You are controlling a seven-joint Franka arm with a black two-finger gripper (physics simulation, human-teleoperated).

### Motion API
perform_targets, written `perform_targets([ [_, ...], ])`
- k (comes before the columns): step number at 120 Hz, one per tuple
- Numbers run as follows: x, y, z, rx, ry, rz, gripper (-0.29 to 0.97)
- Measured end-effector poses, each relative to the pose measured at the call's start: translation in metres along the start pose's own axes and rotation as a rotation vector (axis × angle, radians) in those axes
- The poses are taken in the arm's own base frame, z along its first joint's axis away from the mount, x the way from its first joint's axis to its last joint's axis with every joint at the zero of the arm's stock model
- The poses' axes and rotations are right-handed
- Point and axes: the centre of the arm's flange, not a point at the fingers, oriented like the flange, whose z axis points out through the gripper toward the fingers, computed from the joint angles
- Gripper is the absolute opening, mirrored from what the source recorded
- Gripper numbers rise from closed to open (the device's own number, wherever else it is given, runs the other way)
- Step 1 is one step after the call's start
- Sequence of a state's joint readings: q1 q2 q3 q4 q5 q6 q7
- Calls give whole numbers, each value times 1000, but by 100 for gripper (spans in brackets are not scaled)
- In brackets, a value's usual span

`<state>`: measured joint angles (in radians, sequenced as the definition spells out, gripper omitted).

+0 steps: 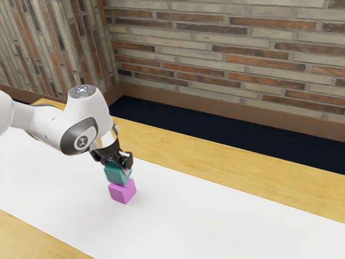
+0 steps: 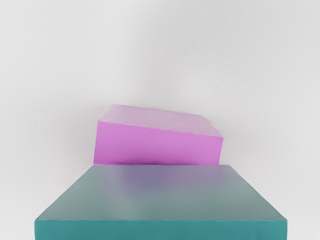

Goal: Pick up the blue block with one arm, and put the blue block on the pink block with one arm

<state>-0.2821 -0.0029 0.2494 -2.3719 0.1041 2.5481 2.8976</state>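
Observation:
The blue block (image 1: 117, 174), teal in colour, hangs between the black fingers of my gripper (image 1: 116, 166), which is shut on its upper part. Directly beneath it the pink block (image 1: 122, 191) stands on the white table surface (image 1: 205, 216). The blue block's underside is at or just above the pink block's top; I cannot tell whether they touch. In the wrist view the blue block (image 2: 160, 205) lies large just under the hand, and the pink block (image 2: 157, 140) shows beyond it, turned slightly askew to it.
The white surface is bordered by a wooden table edge (image 1: 242, 162) toward the brick wall (image 1: 226, 48). A dark floor strip (image 1: 242, 132) runs between table and wall. My white arm (image 1: 48, 127) reaches in from the exterior view's left.

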Motion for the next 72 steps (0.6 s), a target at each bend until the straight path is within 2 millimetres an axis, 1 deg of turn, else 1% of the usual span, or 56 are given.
perform_targets([
  [8, 2, 5, 2, -2, 5, -9, 38],
  [23, 5, 16, -3, 0, 5, -30, 38],
  [36, 9, 29, -2, -6, 17, -52, 38],
  [43, 11, 32, -2, -12, 22, -52, 38],
  [51, 13, 29, -2, -15, 25, -39, 38],
  [65, 17, 9, -5, -11, 26, 4, 39],
  [72, 18, 4, -5, -11, 29, 17, 39],
])
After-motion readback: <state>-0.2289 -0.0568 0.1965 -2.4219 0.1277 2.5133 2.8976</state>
